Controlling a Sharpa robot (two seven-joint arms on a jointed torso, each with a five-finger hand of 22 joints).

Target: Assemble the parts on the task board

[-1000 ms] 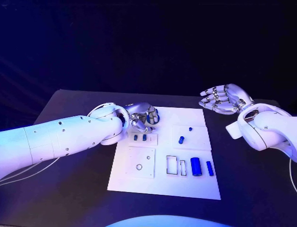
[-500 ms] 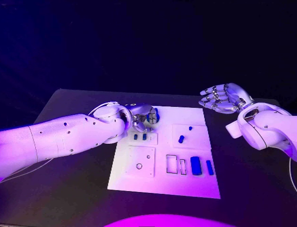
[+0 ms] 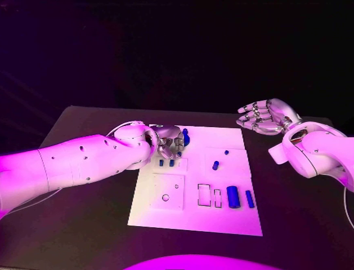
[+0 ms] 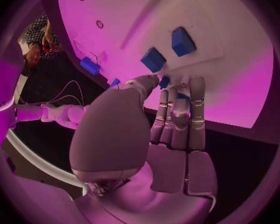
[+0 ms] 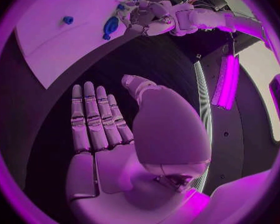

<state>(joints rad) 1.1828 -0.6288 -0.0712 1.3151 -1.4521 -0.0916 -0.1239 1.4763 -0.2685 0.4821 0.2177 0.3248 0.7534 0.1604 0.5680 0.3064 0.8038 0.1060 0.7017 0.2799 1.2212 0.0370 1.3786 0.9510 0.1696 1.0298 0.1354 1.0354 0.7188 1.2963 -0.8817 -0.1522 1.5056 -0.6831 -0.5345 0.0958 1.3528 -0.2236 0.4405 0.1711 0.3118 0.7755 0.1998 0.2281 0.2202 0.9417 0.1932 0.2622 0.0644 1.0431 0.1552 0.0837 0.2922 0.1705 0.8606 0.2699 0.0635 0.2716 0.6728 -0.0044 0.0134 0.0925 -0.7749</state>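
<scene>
The white task board [image 3: 195,220] lies in the middle of the black table. My left hand [image 3: 169,140] hovers over the board's far left corner and pinches a small blue part [image 3: 185,135] between thumb and fingers. The left wrist view shows that blue part [image 4: 165,81] at the fingertips [image 4: 196,84], just above two small blue blocks [image 4: 154,59] standing in the board. From the right wrist view another blue part [image 5: 110,25] sits beside the left hand [image 5: 143,15]. My right hand [image 3: 262,117] hangs beyond the board's far right corner, palm down, fingers part open, holding nothing.
Two small blue blocks [image 3: 166,163] stand in a slot just below the left hand. A blue peg [image 3: 215,165] stands mid-board, and two longer blue parts [image 3: 233,197] lie at the right. Empty rectangular recesses [image 3: 204,194] lie beside them. Bare table [image 3: 88,225] surrounds the board.
My left hand has drawn slightly back toward the board's far edge, and the blue part now shows beside its fingers. The right hand has stayed put.
</scene>
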